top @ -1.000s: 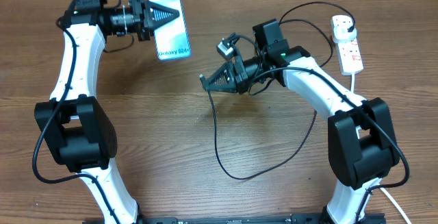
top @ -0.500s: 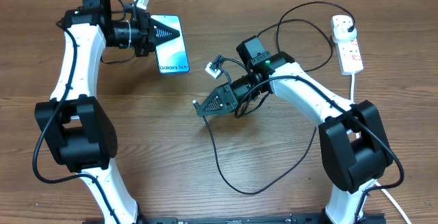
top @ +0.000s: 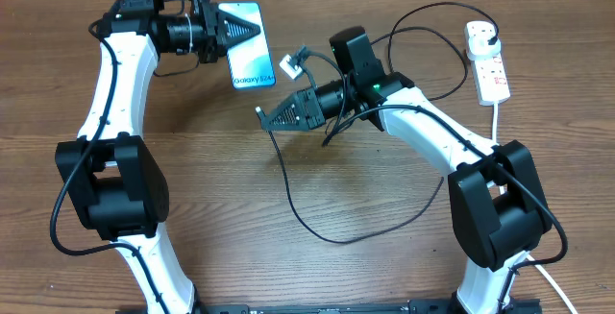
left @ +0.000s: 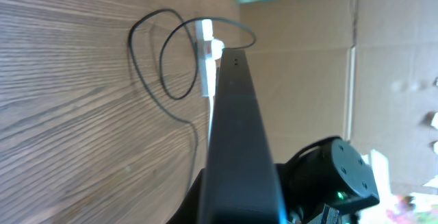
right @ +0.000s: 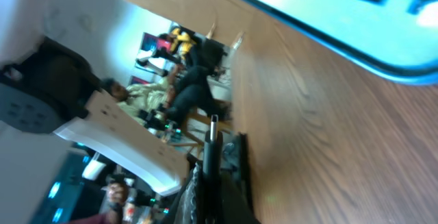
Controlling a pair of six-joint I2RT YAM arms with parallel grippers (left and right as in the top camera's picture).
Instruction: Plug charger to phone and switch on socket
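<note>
The left fingers (top: 236,28) are closed on the one phone (top: 250,60), gripping it at its upper end. The screen faces up, a light blue-white panel with black edges, and "Galaxy S24+" can be read near its lower end. In the left wrist view the phone (left: 236,142) shows only as a dark thin edge running away from the camera. It is held well above the desk.

The right fingers (top: 288,114) are shut on the connector end of the one charger (top: 293,213), and the small tip sticks out past them, pointing towards the phone but apart from it. In the right wrist view the tip (right: 213,125) stands up between the dark fingers (right: 219,196), with the phone's corner (right: 356,25) above it and large letters "S24" partly cut off by the frame.

From the tip the thin black cable drops in one wide loop over the desk, then rises behind the right arm (top: 432,132) to the white plug (top: 483,33), which sits in the one socket (top: 492,76). This is a white oblong strip at the far right with small red marks, too small to read. A thick white cord (top: 496,112) leaves its near end.
</note>
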